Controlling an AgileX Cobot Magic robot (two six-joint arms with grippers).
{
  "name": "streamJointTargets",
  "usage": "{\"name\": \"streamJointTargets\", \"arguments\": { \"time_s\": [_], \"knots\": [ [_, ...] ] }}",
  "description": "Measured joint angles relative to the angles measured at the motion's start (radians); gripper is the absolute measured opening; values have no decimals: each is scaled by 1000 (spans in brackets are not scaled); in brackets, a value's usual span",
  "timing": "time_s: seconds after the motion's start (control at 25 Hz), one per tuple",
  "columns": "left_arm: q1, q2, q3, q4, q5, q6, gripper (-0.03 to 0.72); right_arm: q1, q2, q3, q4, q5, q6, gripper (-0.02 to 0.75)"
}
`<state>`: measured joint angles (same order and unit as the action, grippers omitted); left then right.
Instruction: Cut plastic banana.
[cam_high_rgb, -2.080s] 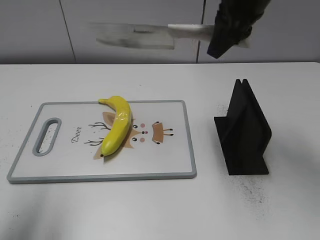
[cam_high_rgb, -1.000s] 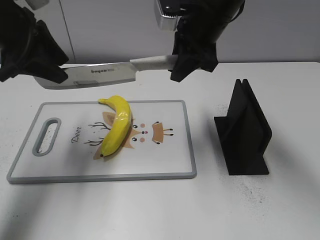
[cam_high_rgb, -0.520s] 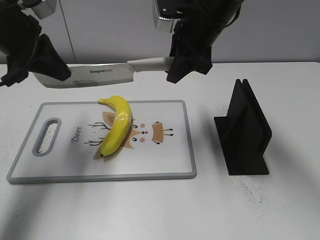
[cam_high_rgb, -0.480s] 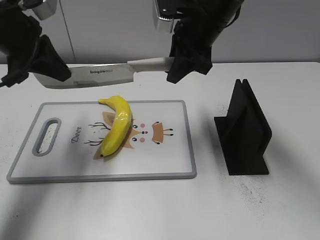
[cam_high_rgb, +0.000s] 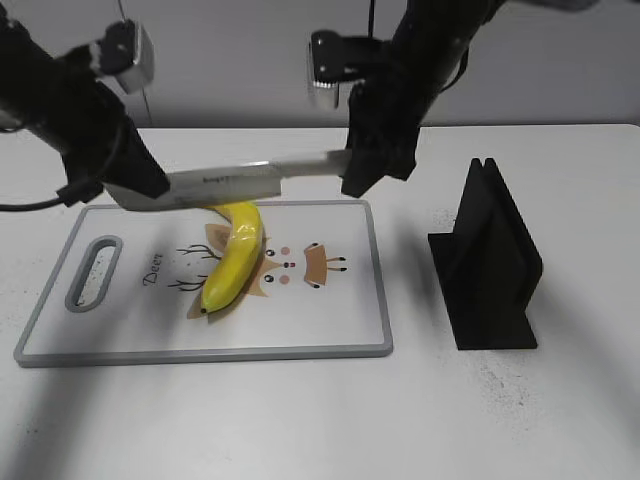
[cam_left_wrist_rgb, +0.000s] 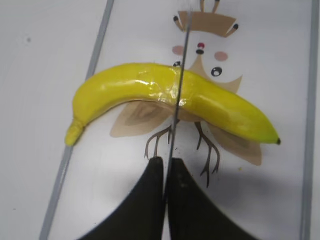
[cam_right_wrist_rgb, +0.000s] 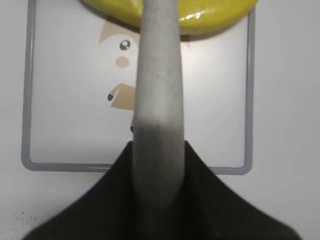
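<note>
The plastic banana lies on the white cutting board, across its deer print; it also shows in the left wrist view and at the top of the right wrist view. A kitchen knife hangs level just above the banana's upper end. My right gripper is shut on the knife's grey handle. My left gripper is shut on the blade's tip; the blade edge crosses the banana's middle between the jaws.
A black knife stand sits upright on the white table to the right of the board. The board's handle slot is at its left end. A grey wall runs behind the table.
Both grippers have lowered the knife from well above the table to just above the banana. The banana and board have not moved.
</note>
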<state>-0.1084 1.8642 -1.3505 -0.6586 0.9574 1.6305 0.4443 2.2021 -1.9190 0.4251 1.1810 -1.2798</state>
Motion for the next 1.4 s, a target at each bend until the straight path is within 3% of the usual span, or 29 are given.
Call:
{"name": "streamJointTargets", "arguments": {
  "time_s": [0.2,0.36,0.68,1.2,1.28,1.4],
  "knots": [
    [-27,209,-11,-20,-57,12,-9,4,186,-8,-78,-19,65,165],
    [-34,217,-27,-12,-60,13,-9,22,192,-30,-129,-8,98,165],
    [-62,88,-5,38,-94,2,-12,29,97,-30,-143,13,111,165],
    [-62,-139,-5,45,12,-9,-11,34,-82,-30,-130,47,104,165],
    [-60,-139,-5,42,17,-13,25,34,-87,-30,-126,47,103,165],
    [-60,-139,-5,15,29,-17,196,34,-88,-30,-117,47,106,164]
  ]
}}
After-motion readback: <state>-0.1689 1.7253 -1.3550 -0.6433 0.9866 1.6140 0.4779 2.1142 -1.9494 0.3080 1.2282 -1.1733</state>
